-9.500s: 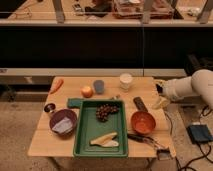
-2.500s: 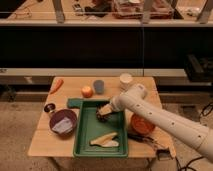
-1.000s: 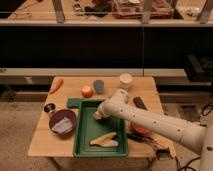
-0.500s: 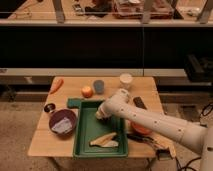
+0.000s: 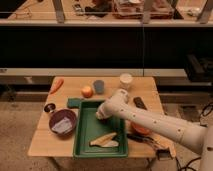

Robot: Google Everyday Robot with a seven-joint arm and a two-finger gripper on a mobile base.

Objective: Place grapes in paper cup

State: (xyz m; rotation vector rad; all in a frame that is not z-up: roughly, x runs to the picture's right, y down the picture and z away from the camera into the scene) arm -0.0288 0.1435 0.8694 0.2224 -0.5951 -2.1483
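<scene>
My gripper (image 5: 102,115) is down inside the green tray (image 5: 80,142), at its upper middle, with the white arm reaching in from the right. The grapes lay at that spot earlier; now the gripper hides them and I cannot tell whether it touches or holds them. The white paper cup (image 5: 126,80) stands upright at the back of the table, behind and to the right of the gripper, apart from it.
A grey-blue cup (image 5: 99,86) and an orange fruit (image 5: 87,91) stand behind the tray. A carrot (image 5: 56,85) lies at the back left. A purple bowl (image 5: 63,122) sits left of the tray. A pale yellow item (image 5: 105,141) lies in the tray's front. A black remote (image 5: 139,103) and an orange bowl (image 5: 141,130) lie right of the tray.
The arm has swung from the table's right side into the tray and come down over the grapes, covering them. Over the last second it has barely moved.
</scene>
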